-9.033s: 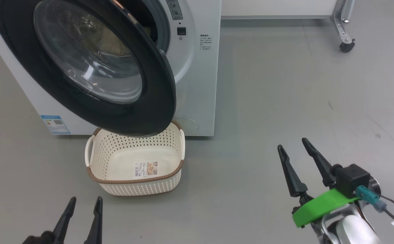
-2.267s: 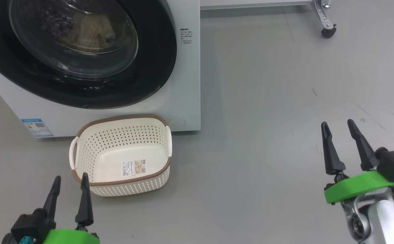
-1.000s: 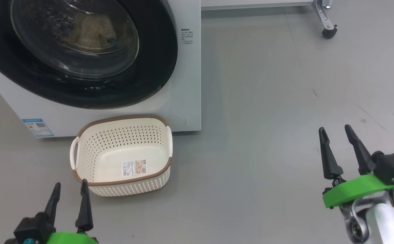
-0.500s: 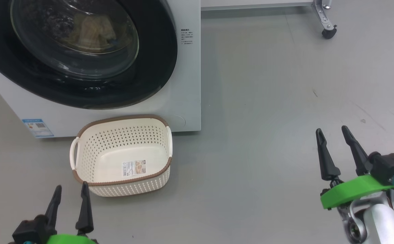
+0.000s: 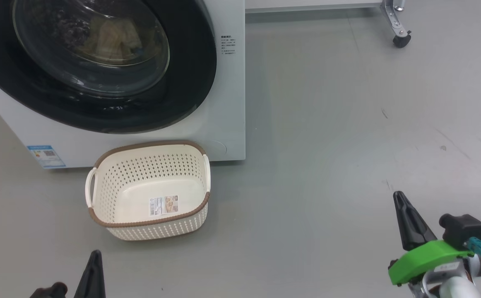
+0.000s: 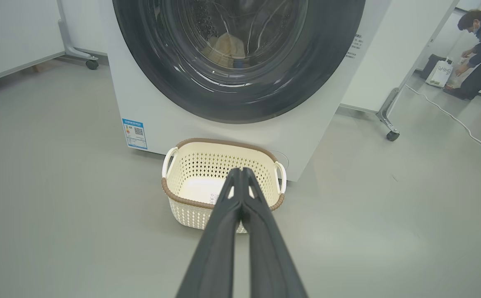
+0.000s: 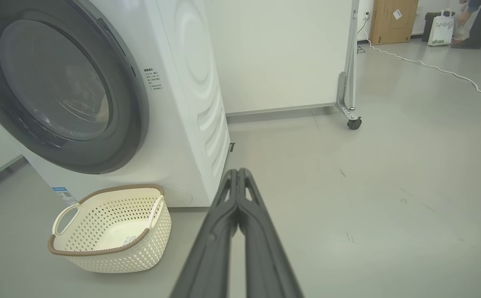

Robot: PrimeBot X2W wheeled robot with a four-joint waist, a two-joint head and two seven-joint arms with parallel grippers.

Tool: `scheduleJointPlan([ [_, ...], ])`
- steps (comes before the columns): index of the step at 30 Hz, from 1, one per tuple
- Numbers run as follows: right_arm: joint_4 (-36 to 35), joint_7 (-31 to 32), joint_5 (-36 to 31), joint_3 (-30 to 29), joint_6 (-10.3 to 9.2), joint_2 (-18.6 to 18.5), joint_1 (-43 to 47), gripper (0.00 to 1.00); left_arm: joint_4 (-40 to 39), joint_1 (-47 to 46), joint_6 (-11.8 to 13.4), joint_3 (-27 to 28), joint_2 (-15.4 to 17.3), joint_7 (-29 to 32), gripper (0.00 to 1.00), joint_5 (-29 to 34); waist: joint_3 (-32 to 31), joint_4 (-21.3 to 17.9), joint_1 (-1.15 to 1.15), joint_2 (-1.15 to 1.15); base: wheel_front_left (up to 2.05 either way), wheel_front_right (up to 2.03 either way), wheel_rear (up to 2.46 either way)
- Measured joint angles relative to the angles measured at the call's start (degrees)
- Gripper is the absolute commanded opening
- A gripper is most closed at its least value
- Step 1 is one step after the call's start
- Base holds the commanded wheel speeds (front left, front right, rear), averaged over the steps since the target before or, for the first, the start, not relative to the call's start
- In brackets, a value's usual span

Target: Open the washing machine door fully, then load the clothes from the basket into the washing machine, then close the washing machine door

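The left pincer [image 6: 240, 170] is clenched, its 2 dark fingers pressed together at the tips and grasping nothing. It hangs above the grey floor [image 5: 327, 136], aimed at the near side of the basket. The washing machine [image 5: 226, 103] stands at the upper left of the head view, with a small blue label sticker [image 5: 46, 155] low on its white front. The washing machine door [image 5: 191, 78] lies flush against that front, closed. Behind its domed glass the clothes [image 5: 114, 35] show as a pale yellow heap inside the drum. The basket [image 5: 151, 222] sits upright on the floor just before the middle of the machine's lower front edge. 1 label sticker [image 5: 164, 205] lies on its cream bottom. Well to the right, apart from both basket and machine, the right pincer [image 7: 237, 170] is clenched too, its 2 fingers meeting at the tips with nothing between them. A black caster [image 5: 401, 39] on a metal leg stands at the far upper right.
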Motion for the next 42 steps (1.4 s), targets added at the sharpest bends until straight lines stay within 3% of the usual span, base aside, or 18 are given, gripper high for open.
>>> scheduleJointPlan([
  [42,-0.3,6.9,27.5,-1.8,0.0,0.1,1.0,0.0,-0.7,-0.7,0.0,0.6,-0.1,7.0,0.0,-26.1,0.0,1.4,0.0,0.0,0.0,0.0,0.0],
])
